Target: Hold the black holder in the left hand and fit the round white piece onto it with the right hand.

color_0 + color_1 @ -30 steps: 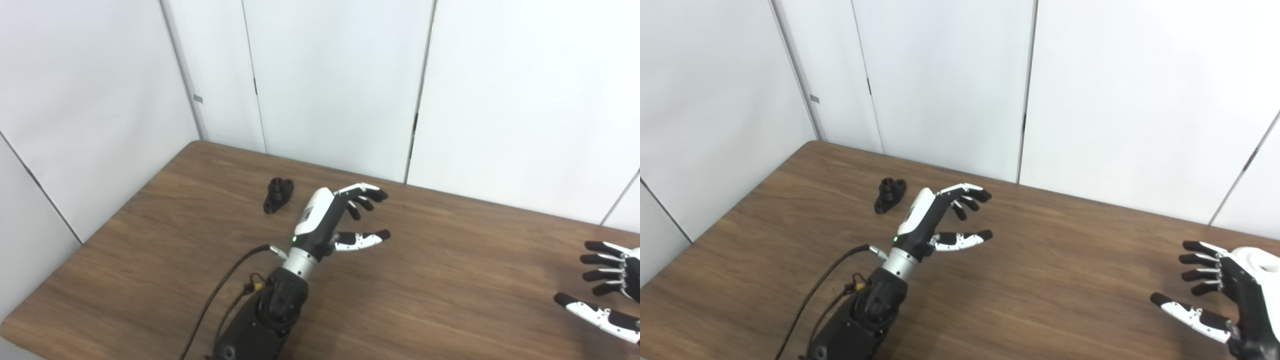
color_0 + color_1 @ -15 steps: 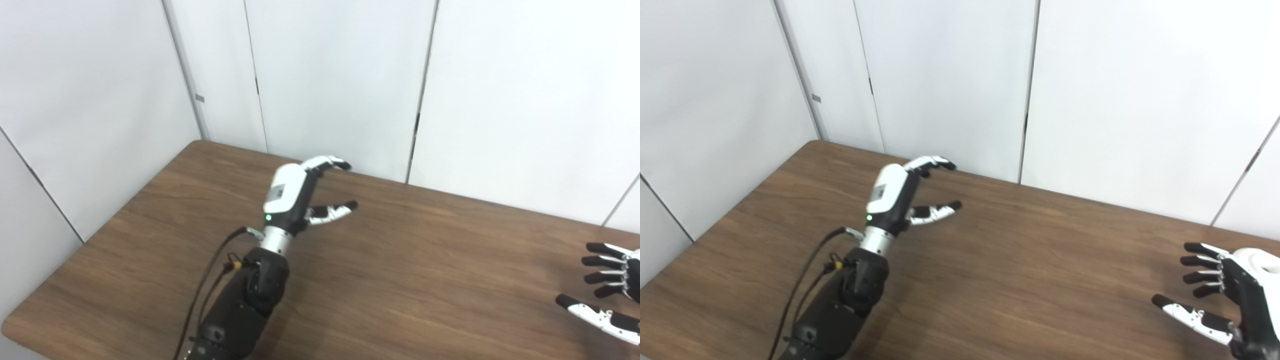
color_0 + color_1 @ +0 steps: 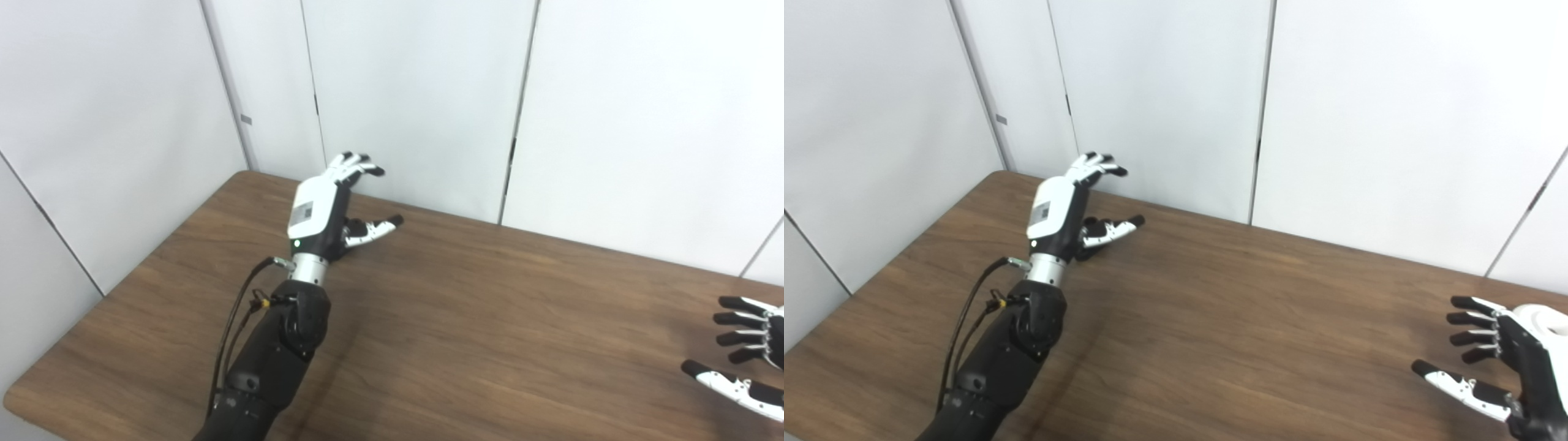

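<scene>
My left hand hangs open over the far left part of the wooden table, fingers spread toward the wall and thumb pointing right. It covers the spot where the black holder lay. Only a dark bit shows between palm and thumb, and I cannot tell whether that is the holder. My right hand waits open at the right edge, low over the table, holding nothing. A white rounded shape sits just behind it. I cannot tell whether that is the round white piece or the hand's own shell.
White wall panels stand directly behind the table's far edge, close to the left hand's fingertips. A black cable runs along the left forearm. The table's left edge lies near that arm.
My left hand has risen and moved left and toward the wall, going from right of the black holder to over it, so the holder is now hidden. The right hand has stayed put.
</scene>
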Motion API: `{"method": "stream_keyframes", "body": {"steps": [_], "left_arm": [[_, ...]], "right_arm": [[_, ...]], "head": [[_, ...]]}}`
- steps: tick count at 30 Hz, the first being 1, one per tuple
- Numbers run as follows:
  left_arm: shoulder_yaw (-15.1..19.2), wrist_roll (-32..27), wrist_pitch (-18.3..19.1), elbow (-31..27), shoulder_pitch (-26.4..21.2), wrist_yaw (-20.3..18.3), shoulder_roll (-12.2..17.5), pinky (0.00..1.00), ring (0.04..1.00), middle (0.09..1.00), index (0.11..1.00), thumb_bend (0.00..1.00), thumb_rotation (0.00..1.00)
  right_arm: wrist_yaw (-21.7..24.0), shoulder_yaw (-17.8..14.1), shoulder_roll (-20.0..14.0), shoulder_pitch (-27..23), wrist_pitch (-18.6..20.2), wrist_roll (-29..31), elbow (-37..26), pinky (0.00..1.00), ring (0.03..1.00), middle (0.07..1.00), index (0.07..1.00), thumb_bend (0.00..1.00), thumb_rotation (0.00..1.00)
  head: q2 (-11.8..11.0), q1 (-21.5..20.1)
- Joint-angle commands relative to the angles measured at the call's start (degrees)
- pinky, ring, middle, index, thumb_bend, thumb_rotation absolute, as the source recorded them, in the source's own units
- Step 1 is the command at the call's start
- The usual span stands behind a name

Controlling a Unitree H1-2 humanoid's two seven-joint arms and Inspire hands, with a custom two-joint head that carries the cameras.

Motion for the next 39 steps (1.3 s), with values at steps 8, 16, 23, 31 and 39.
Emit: {"method": "stream_keyframes", "body": {"steps": [8,16,23,31,39], "left_arm": [[-0.5,4.28,6.1,2.02,-3.37,5.96,2.5,0.8,0.928,0.868,0.703,0.86,0.26],[-1.87,6.56,14.61,2.38,-3.69,5.46,3.05,0.75,0.931,0.881,0.707,0.91,0.33],[-2.92,7.41,21.3,2.38,-3.75,4.24,3.26,0.76,0.938,0.895,0.702,0.96,0.36],[-5.65,10.83,31.85,0.4,-3.63,-1.11,3.4,0.87,0.989,0.933,0.739,0.99,0.5],[-4.76,12.96,33.22,3.15,-4.52,-3.79,1.86,0.97,1.0,0.955,0.734,0.98,0.49]], "right_arm": [[-0.01,-0.44,-0.82,-2.0,-0.73,0.38,-1.9,0.45,0.569,0.664,0.714,0.61,0.0],[0.09,-0.63,-1.15,-2.03,-0.96,0.47,-1.86,0.44,0.558,0.654,0.711,0.61,0.0],[-0.19,-0.55,-0.84,-2.14,-0.85,0.19,-1.71,0.44,0.559,0.653,0.707,0.61,0.0],[-0.13,-0.56,-0.91,-2.15,-0.58,0.05,-2.11,0.44,0.562,0.659,0.71,0.6,0.0],[-0.02,-0.64,-0.8,-1.89,0.68,0.05,-3.27,0.43,0.559,0.658,0.706,0.6,0.0]], "head": [[0.21,-0.14],[0.37,0.06],[0.43,-0.01],[0.66,-0.13],[0.88,-0.17]]}}
